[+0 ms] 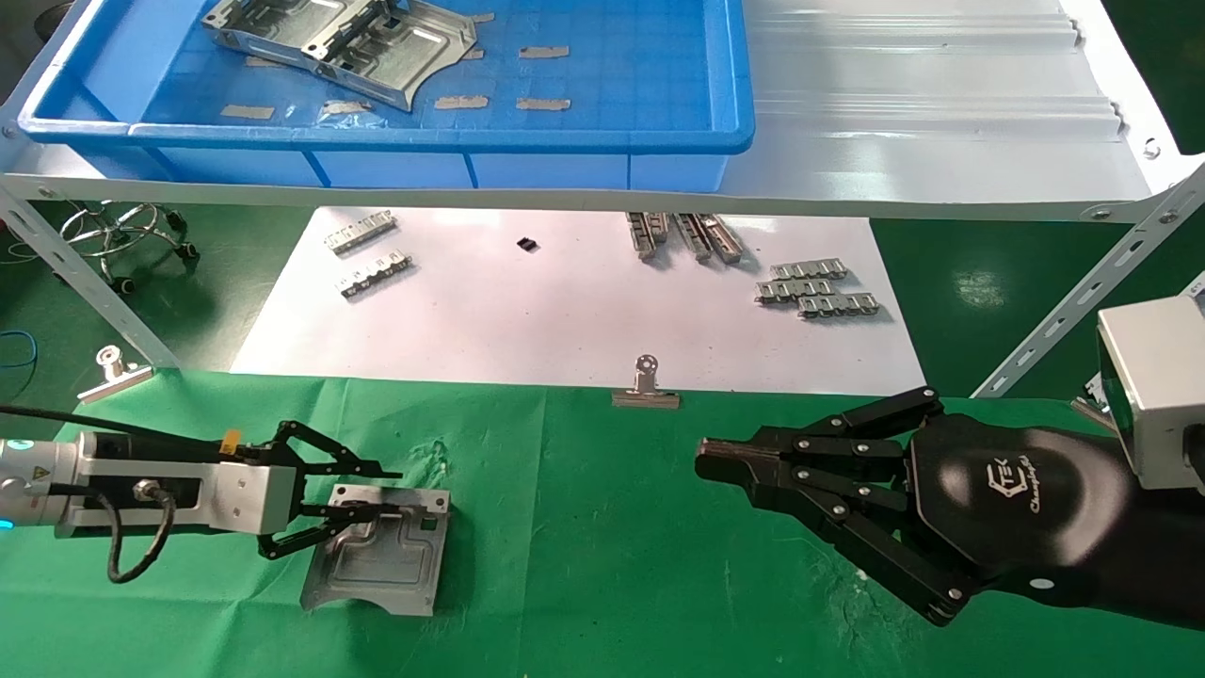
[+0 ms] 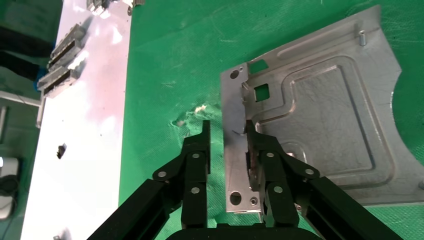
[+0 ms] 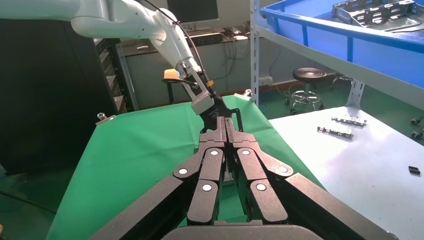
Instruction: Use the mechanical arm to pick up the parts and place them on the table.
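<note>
The parts in the blue bin at eleven o'clock are cut off by the edge.

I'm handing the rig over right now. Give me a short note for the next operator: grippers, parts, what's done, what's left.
Left gripper: open, low over the green table, fingers straddling the raised edge of one part that lies flat on the cloth.
Right gripper: shut, empty, hovering over the table on the right.
Done: that one part is on the table.
Left: pull the left gripper clear, then fetch the remaining parts piled in the blue bin on the shelf.
</note>
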